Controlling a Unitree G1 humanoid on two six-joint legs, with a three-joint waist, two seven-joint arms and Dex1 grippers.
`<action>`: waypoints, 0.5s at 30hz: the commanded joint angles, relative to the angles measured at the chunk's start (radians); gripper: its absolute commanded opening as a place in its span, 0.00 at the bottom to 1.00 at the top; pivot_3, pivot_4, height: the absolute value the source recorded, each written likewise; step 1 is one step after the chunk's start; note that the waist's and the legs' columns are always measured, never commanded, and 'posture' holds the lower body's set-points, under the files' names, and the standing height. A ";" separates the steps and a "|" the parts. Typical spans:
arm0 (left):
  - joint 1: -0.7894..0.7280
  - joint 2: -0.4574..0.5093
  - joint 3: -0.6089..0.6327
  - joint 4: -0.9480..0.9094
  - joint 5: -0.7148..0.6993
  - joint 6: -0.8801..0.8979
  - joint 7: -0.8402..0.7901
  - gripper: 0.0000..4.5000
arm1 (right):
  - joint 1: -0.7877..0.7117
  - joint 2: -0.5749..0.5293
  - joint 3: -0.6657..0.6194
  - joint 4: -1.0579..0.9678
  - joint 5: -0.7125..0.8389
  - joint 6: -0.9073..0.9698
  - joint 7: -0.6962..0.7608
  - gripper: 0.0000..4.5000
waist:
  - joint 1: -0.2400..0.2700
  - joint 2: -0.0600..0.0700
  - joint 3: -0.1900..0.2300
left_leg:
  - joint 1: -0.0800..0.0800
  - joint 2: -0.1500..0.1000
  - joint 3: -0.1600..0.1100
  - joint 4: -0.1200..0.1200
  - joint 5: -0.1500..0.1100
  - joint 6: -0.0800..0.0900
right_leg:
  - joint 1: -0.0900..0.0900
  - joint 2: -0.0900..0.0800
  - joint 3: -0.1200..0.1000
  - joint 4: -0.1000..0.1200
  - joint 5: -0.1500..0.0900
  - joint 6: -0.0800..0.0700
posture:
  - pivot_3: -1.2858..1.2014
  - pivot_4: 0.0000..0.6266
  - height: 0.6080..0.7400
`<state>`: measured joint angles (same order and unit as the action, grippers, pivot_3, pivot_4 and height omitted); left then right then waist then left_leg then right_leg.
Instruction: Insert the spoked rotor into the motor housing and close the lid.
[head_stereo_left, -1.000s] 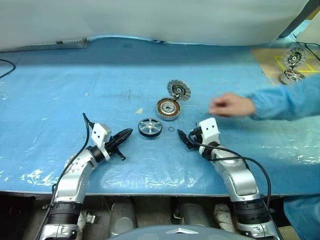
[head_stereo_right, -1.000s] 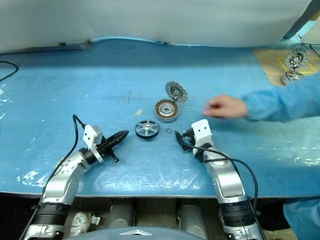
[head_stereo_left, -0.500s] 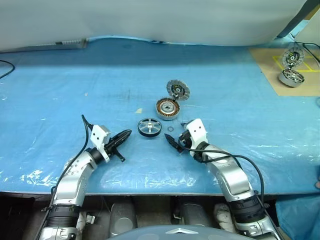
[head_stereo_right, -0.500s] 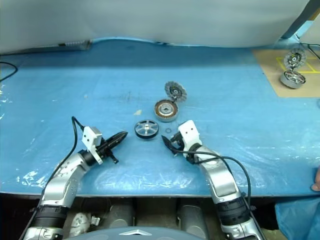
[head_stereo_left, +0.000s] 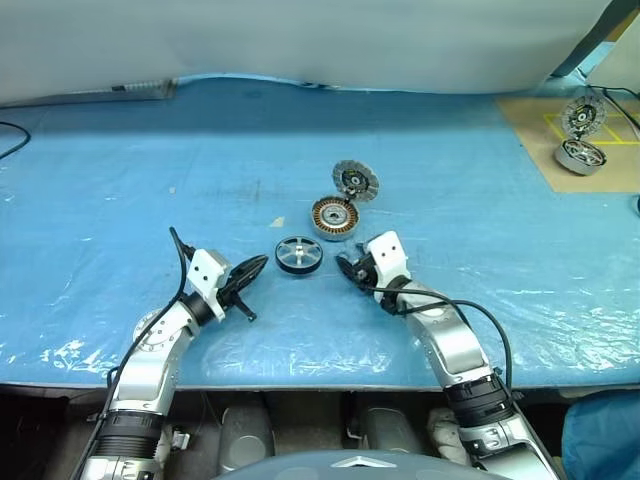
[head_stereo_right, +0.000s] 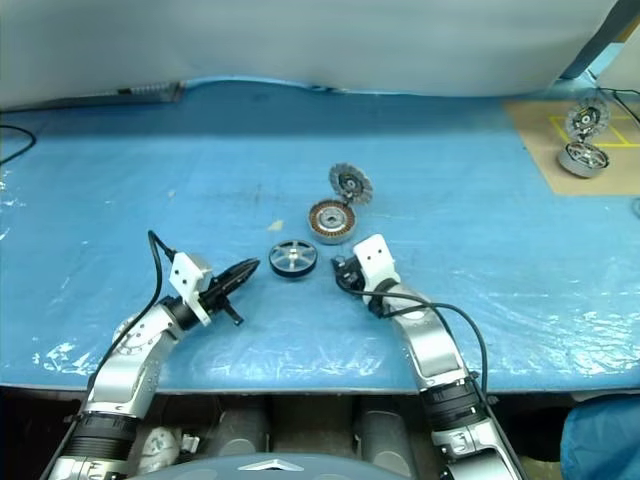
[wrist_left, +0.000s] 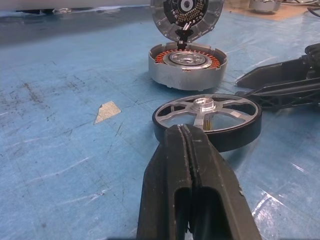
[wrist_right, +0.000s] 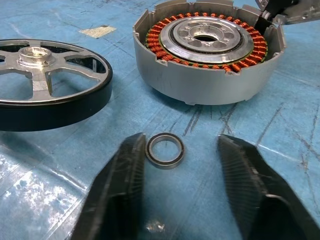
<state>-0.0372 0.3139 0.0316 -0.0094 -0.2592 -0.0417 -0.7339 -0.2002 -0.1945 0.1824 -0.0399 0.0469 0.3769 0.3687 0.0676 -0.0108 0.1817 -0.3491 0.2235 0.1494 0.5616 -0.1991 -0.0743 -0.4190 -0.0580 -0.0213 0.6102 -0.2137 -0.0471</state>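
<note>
Centrally on the blue-covered desk lie the dark-rimmed silver-spoked rotor and copper-wound silver housing – grey ribbed lid upright behind. Left gripper closed, empty; right gripper part-open around a small metal ring.

Both arms forward, low over the table

Left gripper of two black fingers — pressed together, pointing forward and to the right, level. Right gripper of two black fingers — parted, angled slightly down, pointing forward-left, elbow bent.
</note>
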 joint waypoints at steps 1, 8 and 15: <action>0.005 0.001 -0.005 -0.009 0.000 -0.045 0.000 0.00 | 0.044 -0.010 0.003 -0.016 0.002 0.011 0.011 0.26 | 0.000 0.000 -0.001 | 0.000 0.000 0.000 0.000 0.000 0.000 | 0.000 0.000 0.000 0.000 0.000 0.000 | 0.52 0.24 1.00; 0.012 -0.036 -0.003 0.044 -0.005 -0.126 0.004 0.00 | 0.071 -0.044 -0.006 -0.088 0.004 0.030 0.028 0.13 | 0.001 0.002 -0.003 | 0.000 0.000 0.000 0.000 0.000 0.000 | 0.001 0.000 0.000 0.000 0.000 0.000 | 0.52 0.24 1.00; 0.012 -0.050 -0.010 0.074 -0.003 -0.152 0.006 0.00 | -0.056 -0.095 -0.060 -0.227 0.050 0.155 0.062 0.13 | -0.005 0.002 -0.003 | 0.000 0.000 0.000 0.000 0.000 0.000 | 0.000 0.000 0.000 0.000 0.000 0.000 | 0.52 0.24 1.00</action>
<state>-0.0273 0.2664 0.0277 0.0758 -0.2561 -0.1707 -0.7321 -0.1991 -0.2908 0.1437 -0.2182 0.0826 0.5100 0.4395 0.0626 -0.0090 0.1788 -0.3489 0.2235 0.1494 0.5617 -0.1991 -0.0742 -0.4191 -0.0578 -0.0209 0.6101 -0.2133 -0.0474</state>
